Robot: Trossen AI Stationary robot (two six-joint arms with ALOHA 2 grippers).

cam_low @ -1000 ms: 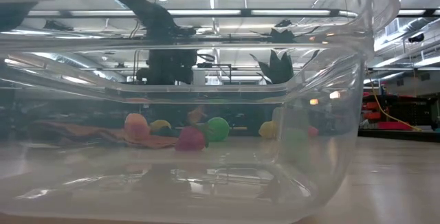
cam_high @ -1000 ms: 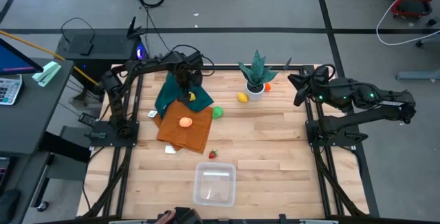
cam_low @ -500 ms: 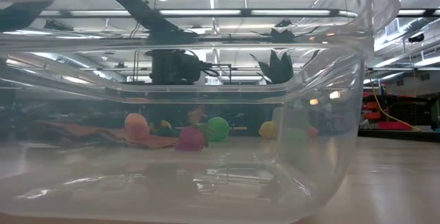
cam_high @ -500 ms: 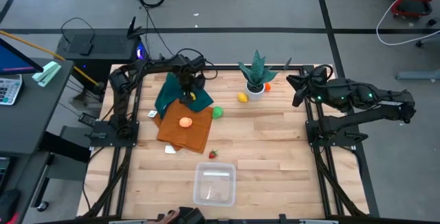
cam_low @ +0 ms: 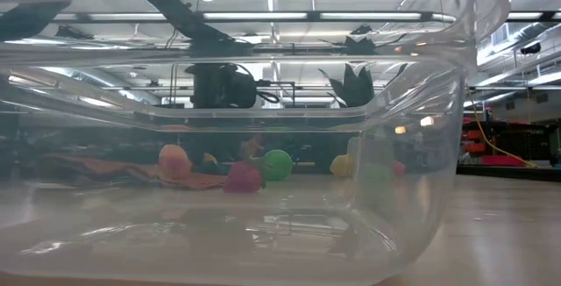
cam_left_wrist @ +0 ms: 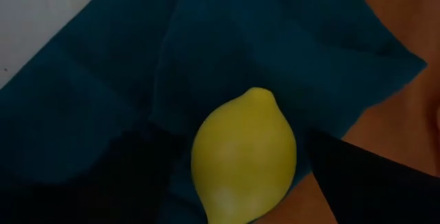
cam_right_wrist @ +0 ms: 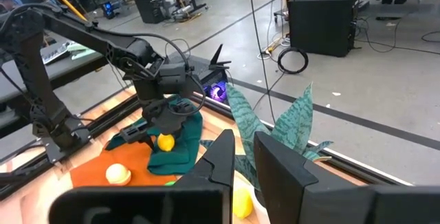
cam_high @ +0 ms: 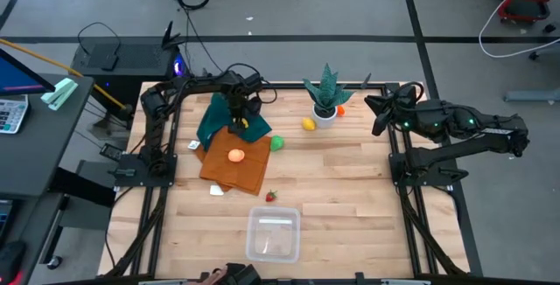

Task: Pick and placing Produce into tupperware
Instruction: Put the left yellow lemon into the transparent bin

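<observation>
Left wrist view | left hand (cam_left_wrist: 240,183) lower; fingers apart (astride lemon (cam_left_wrist: 244,157)); right hand (cam_right_wrist: 237,159) together

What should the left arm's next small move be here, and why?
Probably close the left gripper on the yellow lemon. In the left wrist view the lemon lies on the teal cloth between the two dark fingers, which are not yet closed on it. The tupperware holds no produce. The right gripper waits, shut, at the table's right edge.

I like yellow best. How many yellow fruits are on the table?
2. One lemon lies on the teal cloth under the left gripper; another yellow fruit sits beside the plant pot. More may be hidden.
</observation>
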